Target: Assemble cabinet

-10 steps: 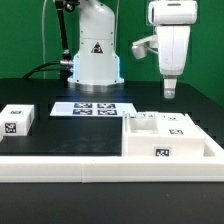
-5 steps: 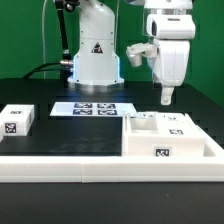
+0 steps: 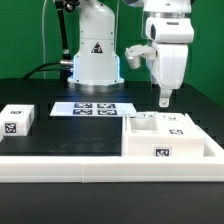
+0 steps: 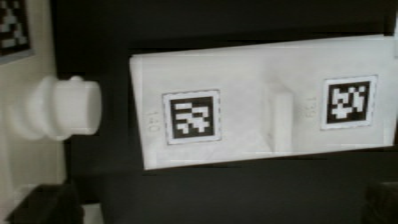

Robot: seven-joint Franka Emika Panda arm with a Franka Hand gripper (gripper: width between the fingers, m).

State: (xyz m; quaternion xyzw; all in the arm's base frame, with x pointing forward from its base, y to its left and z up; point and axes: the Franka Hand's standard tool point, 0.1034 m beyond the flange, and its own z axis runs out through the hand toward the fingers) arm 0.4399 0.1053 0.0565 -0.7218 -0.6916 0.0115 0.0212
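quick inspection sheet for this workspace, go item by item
surface: black table, with a long low white rail along its front
job's things: white cabinet body at the exterior view's right, open on top, tags on its faces; small white tagged block lies apart at the exterior view's left
clutter: nothing seen
grippers: pincer hangs just above the cabinet body's back edge, nothing seen in it; fully open
cables: dark cables run behind the arm's base, off the work area
surroundings: marker board lies flat in front of the white arm base; green wall behind
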